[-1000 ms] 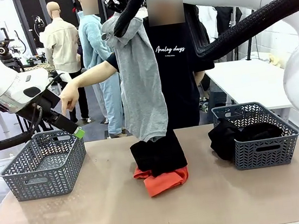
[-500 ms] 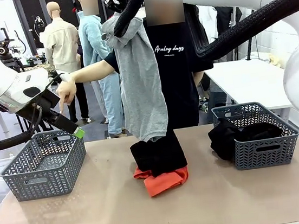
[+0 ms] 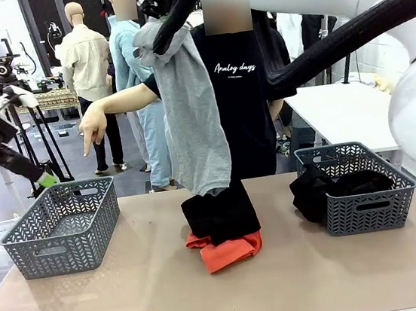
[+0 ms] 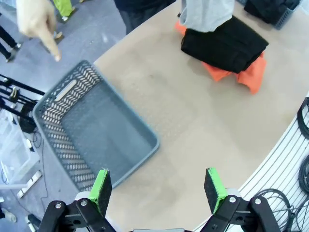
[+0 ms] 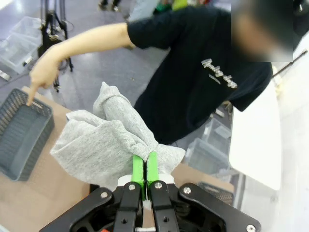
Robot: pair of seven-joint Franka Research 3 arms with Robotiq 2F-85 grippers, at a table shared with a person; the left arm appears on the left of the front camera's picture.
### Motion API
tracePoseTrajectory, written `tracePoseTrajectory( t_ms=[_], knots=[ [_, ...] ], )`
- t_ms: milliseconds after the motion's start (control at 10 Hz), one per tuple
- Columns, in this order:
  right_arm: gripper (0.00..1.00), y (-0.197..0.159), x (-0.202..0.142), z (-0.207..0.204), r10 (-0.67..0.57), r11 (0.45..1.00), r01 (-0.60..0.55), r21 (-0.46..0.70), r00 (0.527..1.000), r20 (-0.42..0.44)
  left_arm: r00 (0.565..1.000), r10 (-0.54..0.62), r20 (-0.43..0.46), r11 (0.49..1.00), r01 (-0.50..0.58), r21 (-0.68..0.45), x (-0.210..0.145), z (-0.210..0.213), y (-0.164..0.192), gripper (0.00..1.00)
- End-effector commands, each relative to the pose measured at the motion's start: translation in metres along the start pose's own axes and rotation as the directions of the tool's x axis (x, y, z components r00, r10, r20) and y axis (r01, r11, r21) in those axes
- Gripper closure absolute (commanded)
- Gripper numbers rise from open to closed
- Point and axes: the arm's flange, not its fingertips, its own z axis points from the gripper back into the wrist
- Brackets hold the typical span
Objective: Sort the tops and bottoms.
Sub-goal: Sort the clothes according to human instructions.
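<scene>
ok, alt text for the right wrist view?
The right end effector, its green pads pressed together, is shut on a bunched light grey garment held above the table. Behind it a person in a black T-shirt points a hand down at a grey basket.

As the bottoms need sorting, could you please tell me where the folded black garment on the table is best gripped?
Probably the thick folded edge on the robot's left, pinched from above by the open left gripper. The black garment lies flat on the orange garment, which sticks out at the near side, and the grey garment hangs over its far edge.
</scene>
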Motion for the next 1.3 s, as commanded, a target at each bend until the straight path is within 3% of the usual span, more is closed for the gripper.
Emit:
tracePoseTrajectory(
  t_ms=[0,300,600,700,1200],
  knots=[
    [1.0,0.026,0.062,-0.003,0.074,0.995,-0.08,0.056,0.992,0.101,1.0,-0.024,-0.006,1.0,0.024,-0.005,-0.009,0.015,0.003,0.0],
    [1.0,0.074,0.131,-0.016,0.189,0.964,-0.224,0.146,0.957,0.221,1.0,0.008,0.01,1.0,-0.008,-0.002,-0.009,0.016,0.004,0.0],
    [1.0,0.1,0.167,-0.019,0.205,0.942,-0.277,0.19,0.922,0.329,1.0,0.008,0.01,1.0,-0.008,-0.002,-0.009,0.016,0.004,0.0],
    [1.0,0.083,0.019,-0.01,0.198,0.956,-0.245,0.163,0.945,0.261,1.0,0.008,0.01,1.0,-0.008,-0.002,-0.009,0.016,0.004,0.0],
    [1.0,0.083,0.019,-0.01,0.198,0.956,-0.245,0.163,0.945,0.261,1.0,0.008,0.01,1.0,-0.008,-0.002,-0.009,0.016,0.004,0.0]
  ],
)
